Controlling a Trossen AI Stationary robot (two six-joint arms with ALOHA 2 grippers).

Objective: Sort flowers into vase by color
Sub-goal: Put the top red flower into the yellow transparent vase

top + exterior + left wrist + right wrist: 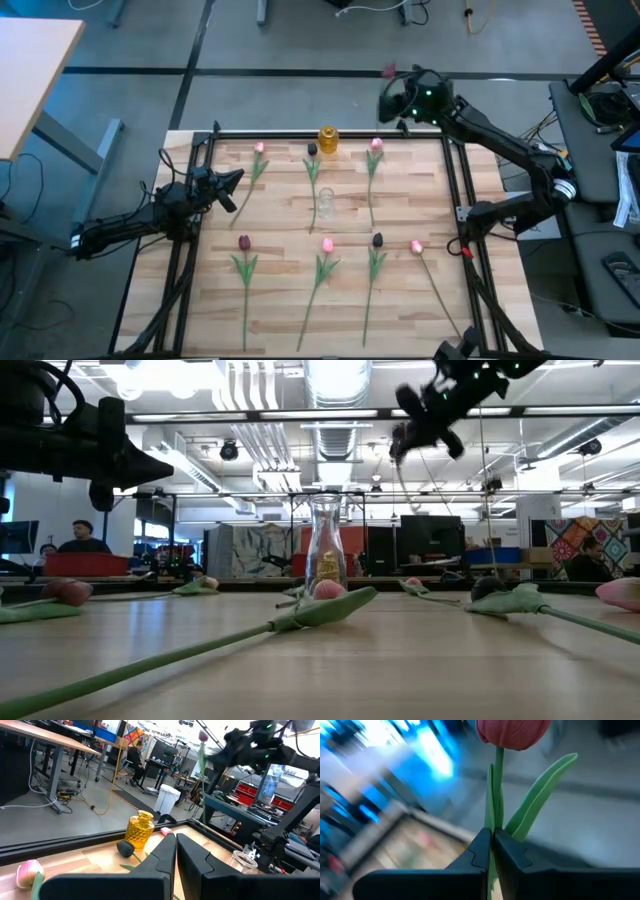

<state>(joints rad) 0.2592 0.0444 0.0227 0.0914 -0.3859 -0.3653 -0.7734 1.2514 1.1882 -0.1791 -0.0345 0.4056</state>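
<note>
Between the right gripper's closed fingers stands a tulip stem.

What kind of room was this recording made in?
Most likely a robotics lab or open workshop. The low view shows exposed ceiling ducts and rows of monitors behind the table; the left wrist view shows workbenches with cables on the floor and a person seated at a desk.
</note>
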